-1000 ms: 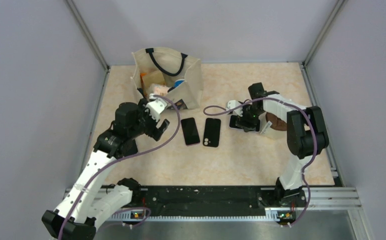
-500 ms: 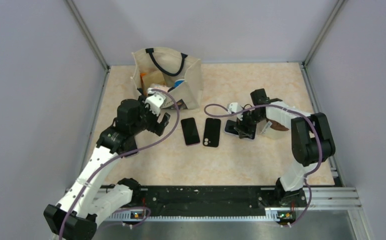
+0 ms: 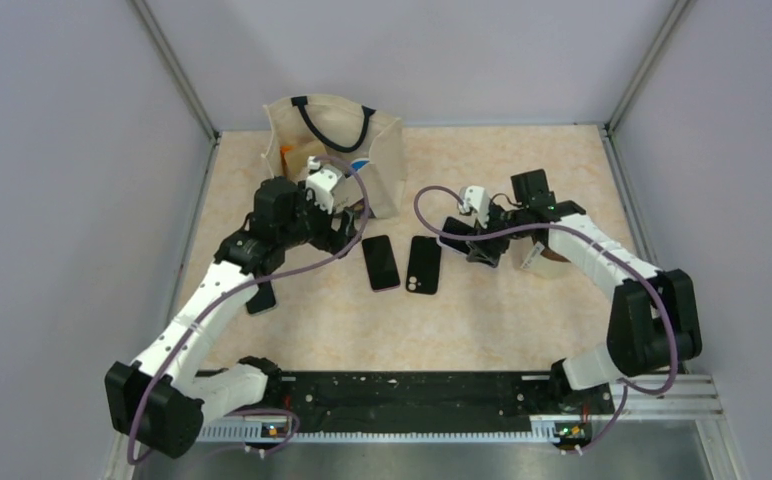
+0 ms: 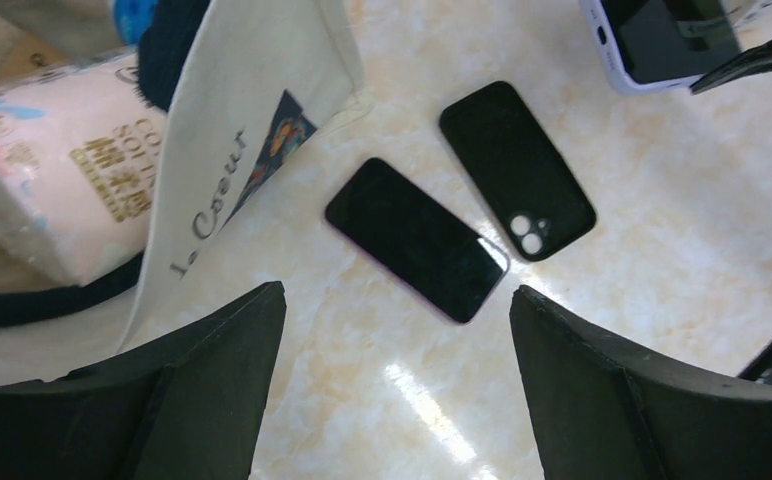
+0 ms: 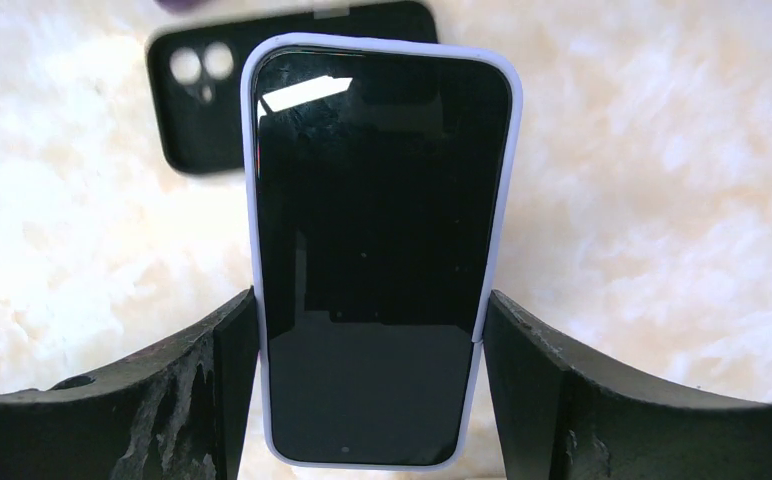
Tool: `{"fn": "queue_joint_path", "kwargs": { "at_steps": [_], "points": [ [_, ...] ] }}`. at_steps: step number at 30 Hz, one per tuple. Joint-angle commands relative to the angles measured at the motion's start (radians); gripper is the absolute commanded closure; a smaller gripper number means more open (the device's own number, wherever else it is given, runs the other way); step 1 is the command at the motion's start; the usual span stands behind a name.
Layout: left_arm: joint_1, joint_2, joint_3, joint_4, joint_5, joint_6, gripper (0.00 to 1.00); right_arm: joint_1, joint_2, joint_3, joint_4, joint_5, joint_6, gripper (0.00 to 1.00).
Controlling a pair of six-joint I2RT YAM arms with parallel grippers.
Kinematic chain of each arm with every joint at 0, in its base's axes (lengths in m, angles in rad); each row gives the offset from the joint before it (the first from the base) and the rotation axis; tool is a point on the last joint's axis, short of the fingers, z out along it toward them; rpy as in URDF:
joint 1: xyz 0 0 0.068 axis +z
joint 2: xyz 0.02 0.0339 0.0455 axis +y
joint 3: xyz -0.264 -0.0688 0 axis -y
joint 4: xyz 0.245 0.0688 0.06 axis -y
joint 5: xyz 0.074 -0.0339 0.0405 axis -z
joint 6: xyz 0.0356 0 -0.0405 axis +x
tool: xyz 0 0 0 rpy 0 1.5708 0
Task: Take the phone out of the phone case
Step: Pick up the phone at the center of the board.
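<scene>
My right gripper (image 3: 465, 240) is shut on a phone in a lavender case (image 5: 382, 250), gripping its two long edges with the screen facing the wrist camera, and holds it above the table. That cased phone also shows in the top view (image 3: 454, 232) and at the top right of the left wrist view (image 4: 662, 40). A bare dark phone (image 3: 380, 262) and an empty black case (image 3: 423, 264) lie side by side on the table. My left gripper (image 4: 397, 292) is open and empty, hovering above them next to the bag.
A cream tote bag (image 3: 334, 150) holding packets stands at the back left, close to my left gripper. A brown roll (image 3: 554, 250) lies under my right forearm. A dark flat item (image 3: 262, 298) lies on the table under my left arm.
My left gripper has moved back and right, toward the bag and the two items on the table. My right gripper has carried the cased phone to the left.
</scene>
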Motion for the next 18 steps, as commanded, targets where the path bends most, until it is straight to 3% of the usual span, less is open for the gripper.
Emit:
{"fn": "queue_joint_path", "kwargs": {
  "at_steps": [1, 7, 18],
  "points": [
    [0.004, 0.080, 0.102, 0.092, 0.177, -0.160, 0.13, 0.071, -0.128, 0.016, 0.125, -0.053, 0.109, 0.95],
    [0.000, 0.209, 0.226, 0.124, 0.370, -0.336, 0.12, 0.171, -0.188, 0.075, 0.161, 0.004, 0.188, 0.97],
    [-0.037, 0.354, 0.331, 0.167, 0.469, -0.511, 0.11, 0.356, -0.201, 0.189, 0.172, 0.145, 0.229, 1.00]
  ]
}}
